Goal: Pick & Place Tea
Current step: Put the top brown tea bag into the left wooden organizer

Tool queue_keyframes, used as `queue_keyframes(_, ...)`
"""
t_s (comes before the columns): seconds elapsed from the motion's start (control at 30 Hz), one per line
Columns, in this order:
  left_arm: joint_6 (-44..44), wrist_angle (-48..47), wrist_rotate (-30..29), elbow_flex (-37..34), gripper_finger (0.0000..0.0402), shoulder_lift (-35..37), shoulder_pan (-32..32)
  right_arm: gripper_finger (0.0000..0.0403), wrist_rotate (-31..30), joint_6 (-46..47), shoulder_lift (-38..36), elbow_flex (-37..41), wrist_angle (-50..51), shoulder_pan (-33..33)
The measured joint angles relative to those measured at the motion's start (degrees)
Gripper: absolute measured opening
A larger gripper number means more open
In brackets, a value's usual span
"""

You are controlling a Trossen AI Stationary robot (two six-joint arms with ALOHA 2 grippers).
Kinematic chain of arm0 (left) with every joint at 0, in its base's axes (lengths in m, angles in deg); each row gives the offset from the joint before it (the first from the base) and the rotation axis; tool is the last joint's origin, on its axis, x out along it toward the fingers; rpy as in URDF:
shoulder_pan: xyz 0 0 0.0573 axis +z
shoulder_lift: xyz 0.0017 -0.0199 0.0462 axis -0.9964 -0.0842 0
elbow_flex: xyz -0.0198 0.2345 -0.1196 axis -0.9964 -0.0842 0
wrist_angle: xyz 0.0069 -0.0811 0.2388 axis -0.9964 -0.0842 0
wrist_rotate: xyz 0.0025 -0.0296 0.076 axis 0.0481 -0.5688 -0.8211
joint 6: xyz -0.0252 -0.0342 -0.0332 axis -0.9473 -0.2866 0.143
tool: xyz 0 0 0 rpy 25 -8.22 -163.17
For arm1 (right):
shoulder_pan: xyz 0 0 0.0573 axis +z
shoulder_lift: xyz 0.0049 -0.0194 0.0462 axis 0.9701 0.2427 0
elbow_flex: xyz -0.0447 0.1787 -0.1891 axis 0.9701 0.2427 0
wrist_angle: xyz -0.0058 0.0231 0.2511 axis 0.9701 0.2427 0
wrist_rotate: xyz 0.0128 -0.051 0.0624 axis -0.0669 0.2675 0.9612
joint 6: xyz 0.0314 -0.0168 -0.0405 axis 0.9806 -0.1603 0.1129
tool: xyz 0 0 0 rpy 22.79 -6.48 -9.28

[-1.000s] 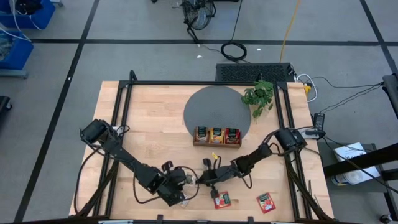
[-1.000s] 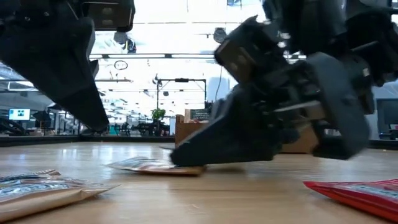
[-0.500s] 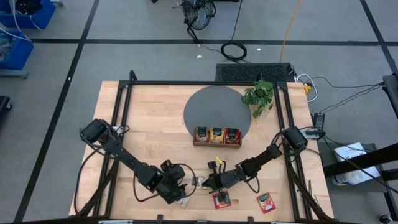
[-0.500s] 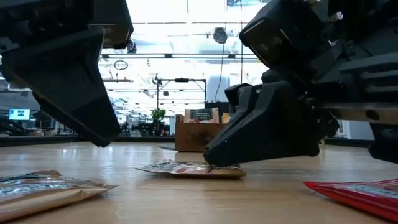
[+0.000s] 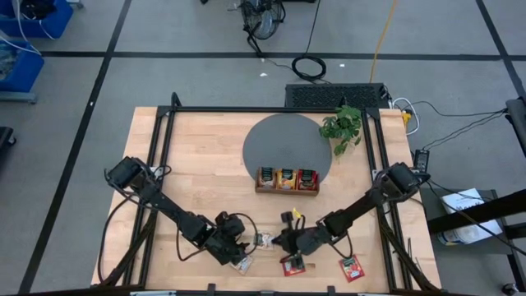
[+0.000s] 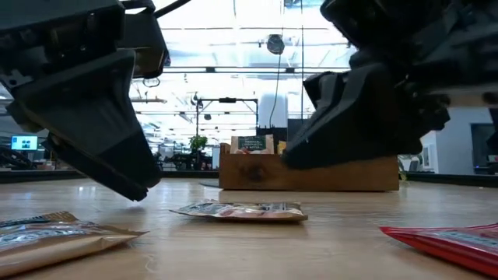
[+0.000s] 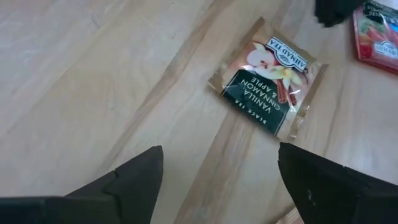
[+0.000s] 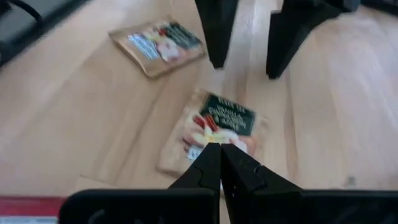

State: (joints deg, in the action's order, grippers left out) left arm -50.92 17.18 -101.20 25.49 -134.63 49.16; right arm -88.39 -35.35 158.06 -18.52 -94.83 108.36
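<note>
While my left gripper [image 5: 246, 244] hangs low over the table's [image 5: 205, 156] front edge with its fingers [image 7: 134, 180] spread wide, a beige sachet [image 7: 269, 76] lies flat on the wood just ahead of them, touched by nothing. A second ago my right gripper [image 5: 282, 242] was pressed down on that sachet near the table's middle; since then it has dragged the sachet to the right and lifted off, so the packet [image 6: 241, 211] now rests free between my two grippers. My right fingers [image 8: 219, 165] are pinched together on nothing, hovering just above the sachet [image 8: 214, 129]. My left jaws were narrower a second ago and now stand fully apart. A second beige sachet [image 8: 157, 45] lies near my left gripper. Two red sachets, one [image 5: 293, 265] just beside my right gripper and another [image 5: 352, 267] further right, lie at the front edge. The tray [image 5: 286, 180] sits behind, on a grey mat [image 5: 279, 136], with sachets standing in its slots.
</note>
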Motion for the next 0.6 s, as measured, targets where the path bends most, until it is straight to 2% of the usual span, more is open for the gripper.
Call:
queue_keyframes(0.27, 0.22, 0.95, -0.11, 0.0, 0.0343, 0.0, 0.74, 0.0, 0.17, 2.19, 1.37, 0.01, 1.48, -0.95)
queue_keyframes(0.6, 1.07, 2.86, -0.07, 0.02, 0.0337, 0.0, 1.11, 0.0, 0.29, 4.65, 1.32, 0.01, 3.31, -0.94)
